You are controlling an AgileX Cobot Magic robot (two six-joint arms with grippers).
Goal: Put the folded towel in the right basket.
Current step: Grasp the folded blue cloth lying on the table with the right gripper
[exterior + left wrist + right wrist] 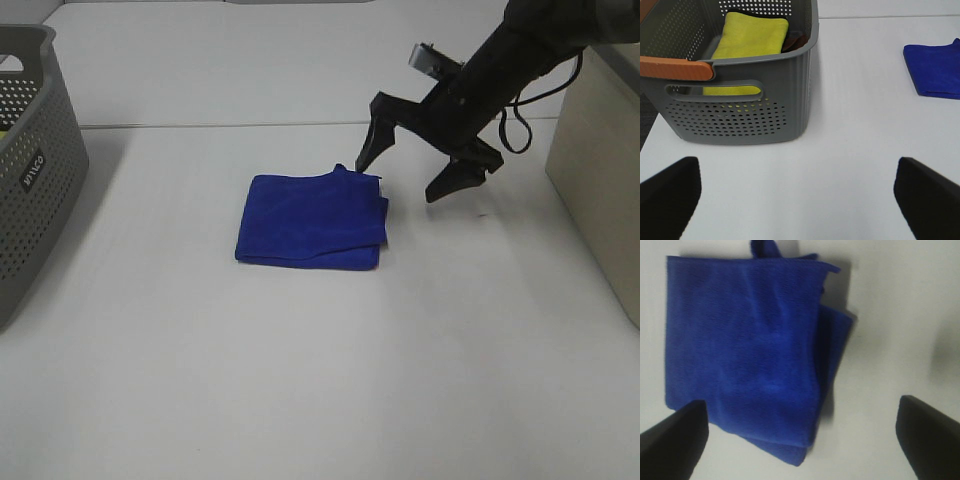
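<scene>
The folded blue towel (312, 220) lies flat on the white table (300, 380), near the middle. It also shows in the right wrist view (745, 350) and at the far edge of the left wrist view (935, 67). My right gripper (396, 182) is open and empty, hovering just above the towel's back right corner, with one fingertip over that corner and the other off it over bare table. In its wrist view (800, 440) the fingertips straddle the towel's edge. My left gripper (799, 200) is open and empty, in front of the grey basket (740, 115).
The grey perforated basket (30, 170) stands at the left edge, with an orange handle (675, 67) and a yellow towel (752, 37) inside. A beige container (600, 170) stands at the right edge, close to the right arm.
</scene>
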